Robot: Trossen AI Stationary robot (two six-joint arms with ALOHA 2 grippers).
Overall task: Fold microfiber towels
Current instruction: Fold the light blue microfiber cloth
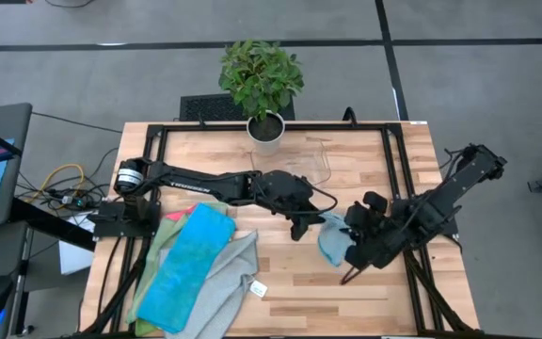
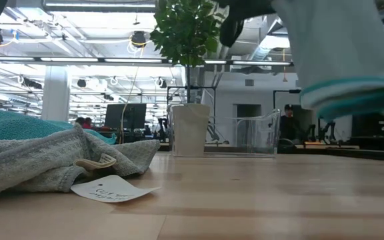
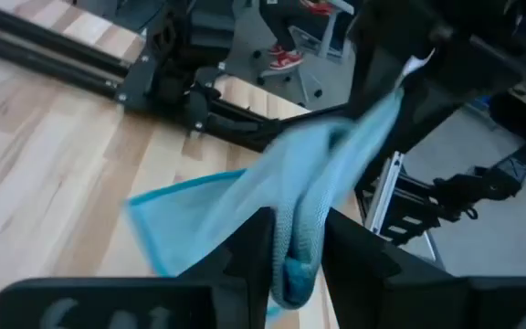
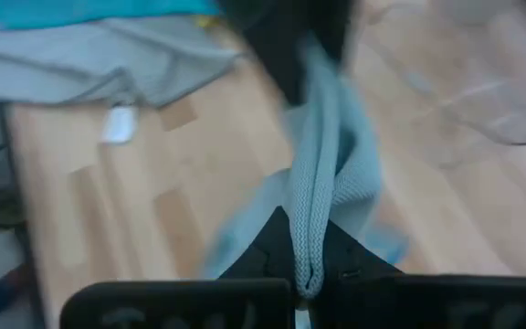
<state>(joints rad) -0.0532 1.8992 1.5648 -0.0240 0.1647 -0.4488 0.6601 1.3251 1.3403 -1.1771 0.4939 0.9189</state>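
1. A light grey towel with teal edging (image 1: 331, 237) hangs in the air between the two arms, near the middle of the table (image 1: 365, 151) and toward its right side. The rest of the towels lie in a loose heap (image 1: 200, 268) on the table's left: a bright blue towel (image 1: 191, 256) on top, a plain grey towel (image 2: 39, 163) spread beneath it, and a strip of green showing at the heap's edge.
2. The left pincer (image 3: 295, 239) is narrow, with a bunched fold of the grey-and-teal towel between its fingers. The right pincer (image 4: 307, 267) is clamped tight on another fold of the same towel.
3. The cloth looks light and very soft. It droops and twists between the two grips and holds no shape of its own, so I judge it will sag wherever it is not supported.
4. The knit surface looks grippy rather than slick, and nothing here is fragile. The best holds are likely two corners on the stitched teal edge, where the hem is firmer and a tidy fold can start.
5. A white tag (image 2: 114, 190) lies on the table just beside the grey towel. It carries faint writing, too small to read. I can read no brand except TROSSEN, on my left arm.
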